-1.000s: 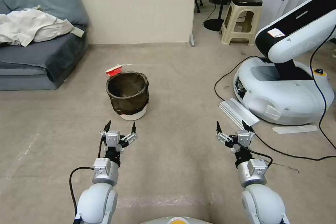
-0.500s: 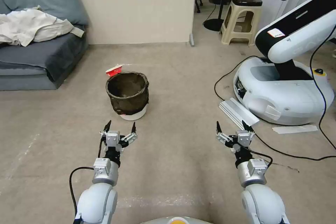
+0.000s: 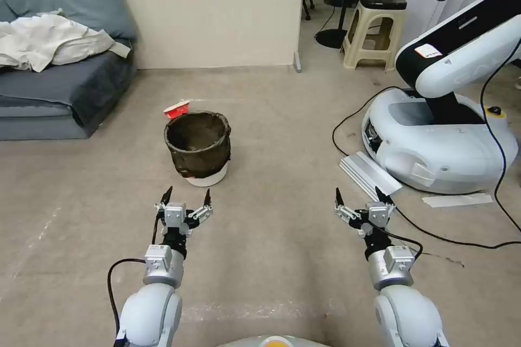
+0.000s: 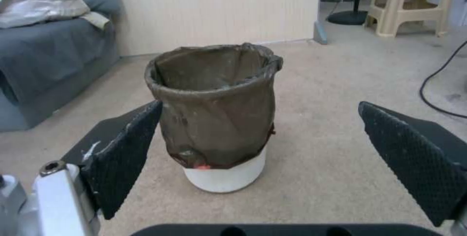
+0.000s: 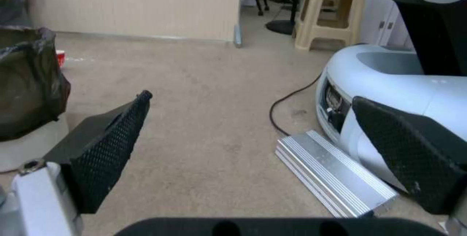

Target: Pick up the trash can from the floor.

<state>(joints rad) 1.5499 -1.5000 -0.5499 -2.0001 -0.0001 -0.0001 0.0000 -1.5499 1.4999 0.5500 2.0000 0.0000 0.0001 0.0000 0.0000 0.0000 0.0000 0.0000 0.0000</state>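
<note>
The trash can [image 3: 199, 147] stands upright on the floor [image 3: 271, 135], a small white bin with a dark wrinkled liner folded over its rim and its white base showing. My left gripper [image 3: 187, 196] hovers open just short of it, a little nearer to me. In the left wrist view the trash can [image 4: 216, 115] stands straight ahead between the spread black fingers [image 4: 124, 144]. My right gripper [image 3: 358, 198] is open too, well off to the right of the can, with nothing between its fingers. The right wrist view catches the trash can [image 5: 27, 82] at its edge.
A crushed red-and-white cup [image 3: 177, 109] lies just behind the can. A grey sofa [image 3: 59, 87] with a white cloth stands at the left. Another white robot base [image 3: 434, 141], cables and a ribbed metal bar [image 3: 369, 173] occupy the right; a beige stool [image 3: 374, 30] stands behind.
</note>
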